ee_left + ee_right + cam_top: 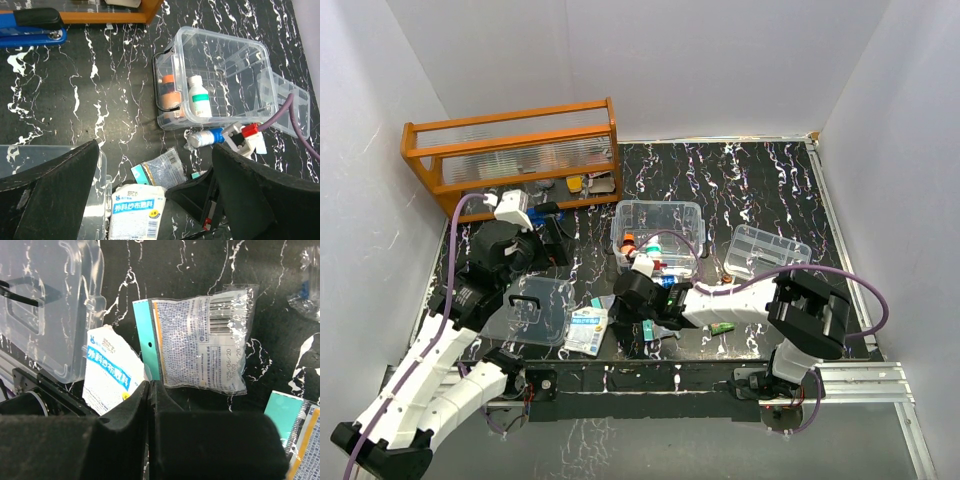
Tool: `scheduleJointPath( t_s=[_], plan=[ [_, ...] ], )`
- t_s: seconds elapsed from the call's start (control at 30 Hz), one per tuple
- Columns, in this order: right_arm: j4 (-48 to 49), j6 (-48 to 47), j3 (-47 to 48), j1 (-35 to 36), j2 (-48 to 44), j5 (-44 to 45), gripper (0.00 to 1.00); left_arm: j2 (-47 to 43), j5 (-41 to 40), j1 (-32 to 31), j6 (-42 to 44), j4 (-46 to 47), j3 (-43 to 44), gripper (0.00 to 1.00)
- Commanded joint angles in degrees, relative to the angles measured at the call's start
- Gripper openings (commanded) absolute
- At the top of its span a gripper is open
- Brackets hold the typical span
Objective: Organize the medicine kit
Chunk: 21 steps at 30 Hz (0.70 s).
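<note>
The medicine kit is a clear box standing open mid-table; in the left wrist view it holds a white bottle and an orange-capped item. Its clear lid with dark handle lies flat at the front left. A white packet with blue print and a clear gauze packet lie between lid and box. My right gripper is shut, its tips low at the near edges of both packets, nothing visibly between them. My left gripper is open wide and empty, above the table left of the box.
An orange wooden rack stands at the back left, a blue tool in front of it. A second clear tray lies right of the box. A spray bottle lies at the box's front. More packets lie by my right gripper.
</note>
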Motion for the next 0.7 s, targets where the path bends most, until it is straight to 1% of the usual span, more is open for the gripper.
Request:
scheduleJointPath(
  t_s=[0.0, 0.03, 0.1, 0.13, 0.17, 0.23, 0.33, 0.43, 0.53, 0.67],
  plan=[
    [3.88, -1.56, 1.17, 0.19, -2.64, -0.18, 0.0, 0.43, 1.8, 0.26, -0.11, -0.03, -1.41, 0.95],
    [3.31, -1.55, 1.62, 0.21, -2.29, -1.35, 0.03, 0.49, 1.28, 0.26, -0.5, -0.72, -1.43, 0.95],
    [1.22, -1.67, 2.84, 0.35, -1.25, -4.16, 0.28, 0.44, -0.64, 0.26, -0.96, -2.74, -0.97, 0.95],
    [0.78, -2.02, 3.23, 0.38, -0.79, -5.68, 0.37, 0.23, -1.77, 0.26, -1.22, -3.61, -0.77, 0.95],
    [0.43, -2.38, 3.62, 0.45, -0.31, -6.84, 0.43, -0.09, -2.97, 0.31, -1.41, -4.42, -0.73, 0.95],
    [0.36, -3.17, 4.2, 0.85, 0.49, -8.33, 0.49, -0.93, -4.06, 0.26, -1.72, -4.41, -1.07, 0.95],
    [0.64, -3.68, 5.5, 1.0, 2.56, -10.44, 0.5, -2.05, -4.09, 0.22, -1.99, -3.02, -2.16, 0.95],
    [-1.61, -3.65, 8.59, 1.29, 5.47, -11.53, 0.49, -2.08, -4.01, 0.31, -2.37, -2.69, -2.49, 0.95],
    [-8.86, -1.33, 11.89, 1.76, 9.12, -7.51, 0.45, -1.67, -4.08, 0.26, -2.31, -2.94, -2.07, 0.95],
    [-10.58, 0.77, 11.64, 1.97, 9.17, -4.2, 0.43, -1.37, -4.21, 0.23, -1.77, -2.98, -1.71, 0.95]
  ],
)
